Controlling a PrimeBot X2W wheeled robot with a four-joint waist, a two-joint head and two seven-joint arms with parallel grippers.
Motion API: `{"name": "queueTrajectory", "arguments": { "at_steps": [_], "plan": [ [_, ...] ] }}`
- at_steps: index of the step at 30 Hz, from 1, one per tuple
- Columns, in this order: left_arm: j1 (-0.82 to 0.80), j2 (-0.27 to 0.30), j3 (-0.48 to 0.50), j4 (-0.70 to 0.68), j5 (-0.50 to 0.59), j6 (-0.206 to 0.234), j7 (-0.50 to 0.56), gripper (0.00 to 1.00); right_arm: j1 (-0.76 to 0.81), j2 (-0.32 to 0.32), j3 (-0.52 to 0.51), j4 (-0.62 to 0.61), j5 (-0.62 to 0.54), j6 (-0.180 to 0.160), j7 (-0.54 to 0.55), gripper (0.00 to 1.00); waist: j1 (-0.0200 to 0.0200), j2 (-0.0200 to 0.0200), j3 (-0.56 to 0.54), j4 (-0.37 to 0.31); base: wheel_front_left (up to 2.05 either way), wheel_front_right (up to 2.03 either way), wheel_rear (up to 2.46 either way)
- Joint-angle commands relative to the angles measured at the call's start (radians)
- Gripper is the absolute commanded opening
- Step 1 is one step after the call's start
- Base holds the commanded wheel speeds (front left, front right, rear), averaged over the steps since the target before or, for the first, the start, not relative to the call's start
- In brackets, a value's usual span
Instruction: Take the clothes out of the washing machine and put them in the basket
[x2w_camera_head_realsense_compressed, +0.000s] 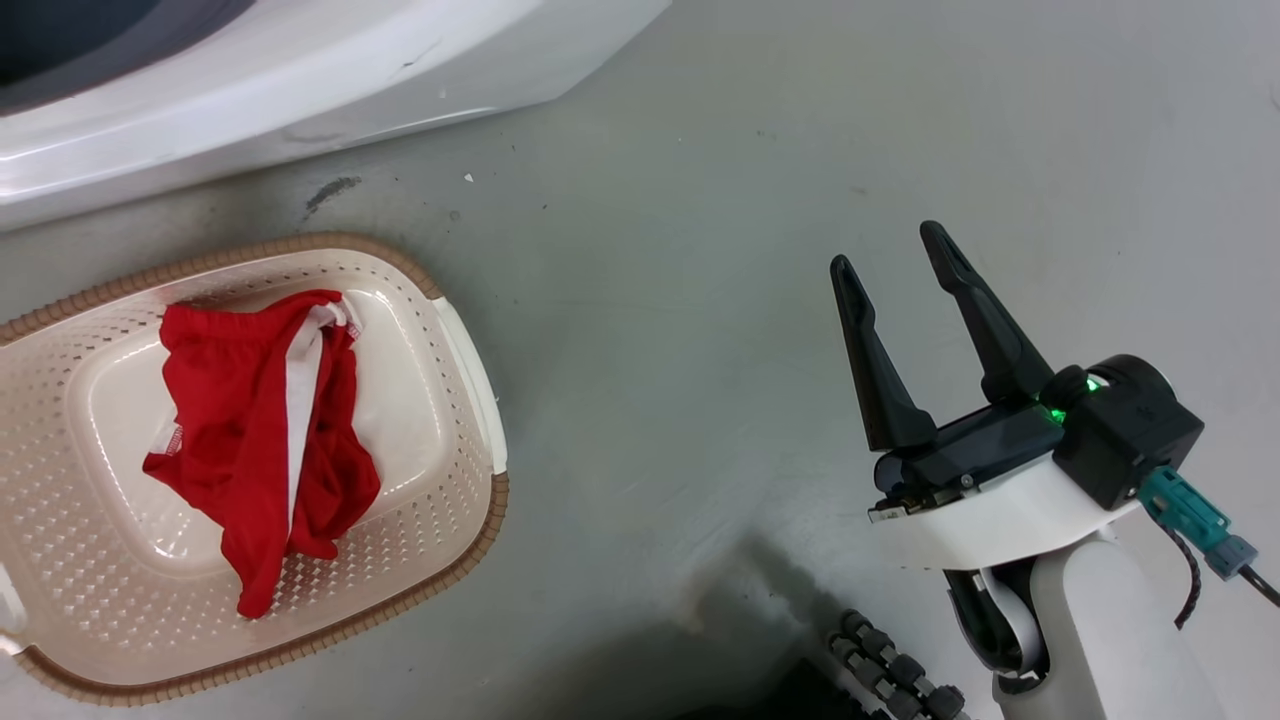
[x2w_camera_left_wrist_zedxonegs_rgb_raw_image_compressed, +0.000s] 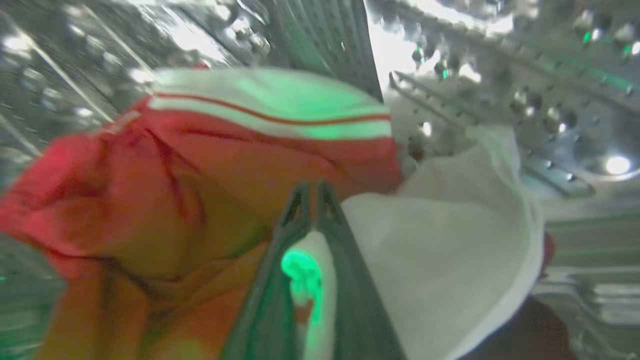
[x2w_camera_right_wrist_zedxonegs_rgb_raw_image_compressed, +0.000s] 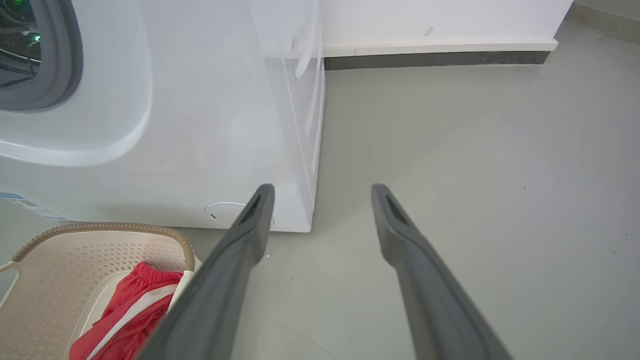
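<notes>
L gripper (x2w_camera_left_wrist_zedxonegs_rgb_raw_image_compressed: 313, 189), long dark fingers pressed together, pinches a soft red-and-white striped garment (x2w_camera_left_wrist_zedxonegs_rgb_raw_image_compressed: 200, 165) bunched just ahead, inside the perforated steel drum (x2w_camera_left_wrist_zedxonegs_rgb_raw_image_compressed: 500, 65). R gripper (x2w_camera_head_realsense_compressed: 888, 246) spread, empty, over grey floor (x2w_camera_head_realsense_compressed: 700, 300), well apart from the cream perforated plastic basket (x2w_camera_head_realsense_compressed: 440, 520) w/ brown rim. Basket holds one red white-striped garment (x2w_camera_head_realsense_compressed: 240, 420), sits by the white front-loading washing machine (x2w_camera_right_wrist_zedxonegs_rgb_raw_image_compressed: 200, 125). Likely next: pull garment out toward basket.

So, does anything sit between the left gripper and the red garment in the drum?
Nothing visible does: the left gripper is shut directly on the soft red-and-white fabric garment inside the perforated steel drum.
</notes>
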Motion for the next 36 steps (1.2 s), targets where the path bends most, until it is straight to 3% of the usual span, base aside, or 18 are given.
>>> {"name": "queueTrajectory", "arguments": {
  "at_steps": [1, 15, 23, 30, 36],
  "plan": [
    [0.013, 0.004, -0.001, -0.015, 0.001, 0.011, -0.025, 0.0, -0.025, 0.003, -0.001, 0.004, -0.002, -0.001, -0.006, 1.0, -0.0001, 0.0, -0.006, 0.001, 0.0, 0.0, 0.0],
    [0.156, -0.012, 0.014, -0.107, -0.031, 0.087, -0.414, 0.0, -0.003, 0.003, -0.032, 0.01, -0.015, -0.001, 0.001, 1.0, -0.0001, 0.0, -0.123, 0.034, 0.0, 0.0, 0.0],
    [0.275, -0.044, 0.034, -0.072, -0.076, 0.078, -0.591, 0.0, 0.032, 0.002, -0.053, 0.01, -0.03, -0.001, 0.021, 1.0, -0.0001, 0.0, -0.229, 0.054, 0.0, 0.0, 0.0],
    [0.406, -0.081, 0.059, -0.044, -0.122, 0.07, -0.669, 0.0, 0.075, 0.002, -0.073, 0.014, -0.034, -0.001, 0.035, 1.0, -0.0001, 0.0, -0.341, 0.074, 0.0, 0.0, 0.0],
    [0.522, -0.102, 0.071, -0.107, -0.14, 0.072, -0.682, 0.0, 0.12, 0.002, -0.093, -0.001, -0.04, -0.001, 0.058, 1.0, -0.0001, 0.0, -0.426, 0.102, 0.0, 0.0, 0.0]
  ]
}}
